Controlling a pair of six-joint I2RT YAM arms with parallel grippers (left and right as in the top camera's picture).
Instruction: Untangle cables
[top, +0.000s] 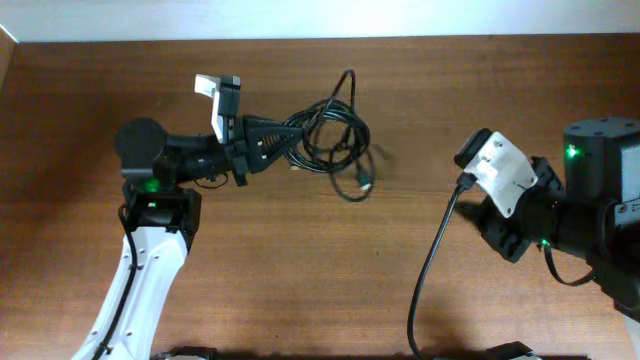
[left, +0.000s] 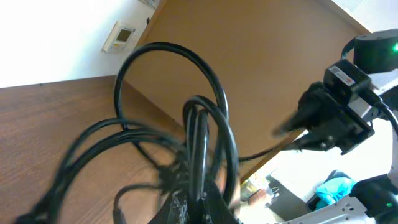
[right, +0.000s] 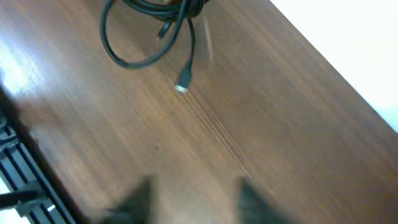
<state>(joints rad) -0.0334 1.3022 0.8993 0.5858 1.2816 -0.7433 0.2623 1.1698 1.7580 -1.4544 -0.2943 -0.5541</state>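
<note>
Cables (top: 312, 130) (1 tangled bundle) sit upper centre, clamped in the left gripper (top: 285, 135); right gripper (right: 196, 199) fingers apart, empty.

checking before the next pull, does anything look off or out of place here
Only the cables stand out: a tangled bundle of overlapping loops, pinched at one side by the left gripper, with one plug end trailing loose. Nothing looks damaged or spilled.

we see cables (top: 335, 135) | thin blk cords | tangled loops, 1 bundle | silver plug end (right: 182, 87) sticks out loose
</note>
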